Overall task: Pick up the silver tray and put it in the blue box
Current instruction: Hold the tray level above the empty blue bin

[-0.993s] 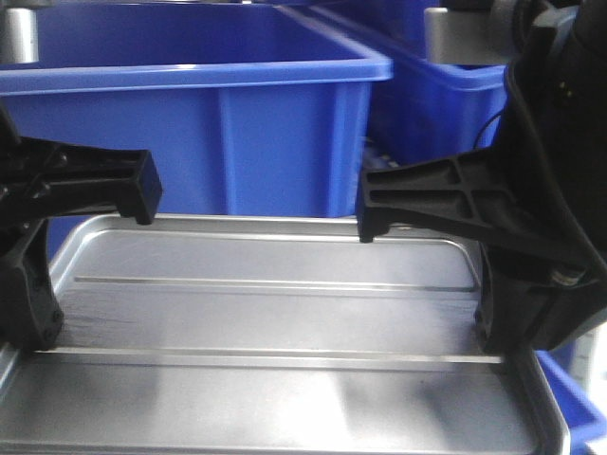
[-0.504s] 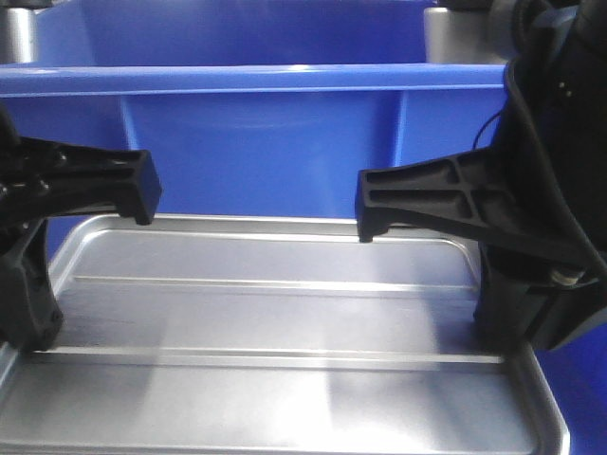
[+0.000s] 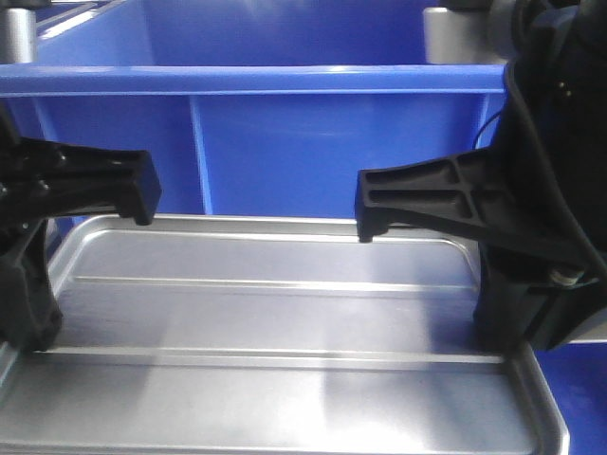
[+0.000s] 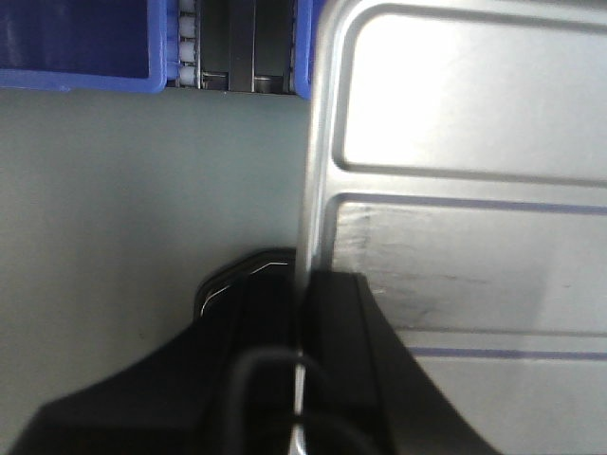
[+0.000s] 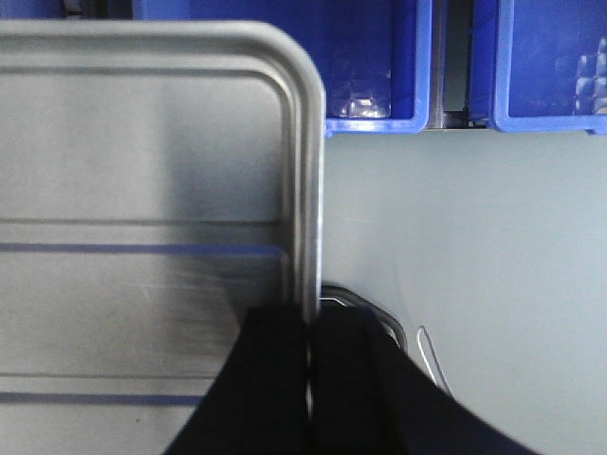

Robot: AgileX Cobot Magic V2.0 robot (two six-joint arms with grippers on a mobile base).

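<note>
Left gripper [image 4: 302, 284] & right gripper [image 5: 308, 322] jaws each clamped on tray [image 3: 285, 322] side rims. Tray looks lower than box [image 3: 285, 81] rim: raise both arms in sync, level, clear rim before going fwd.

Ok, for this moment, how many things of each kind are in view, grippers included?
silver tray: 1
blue boxes: 3
grippers: 2, the left gripper and the right gripper, each clamped on a side rim of the tray
Total: 6
</note>
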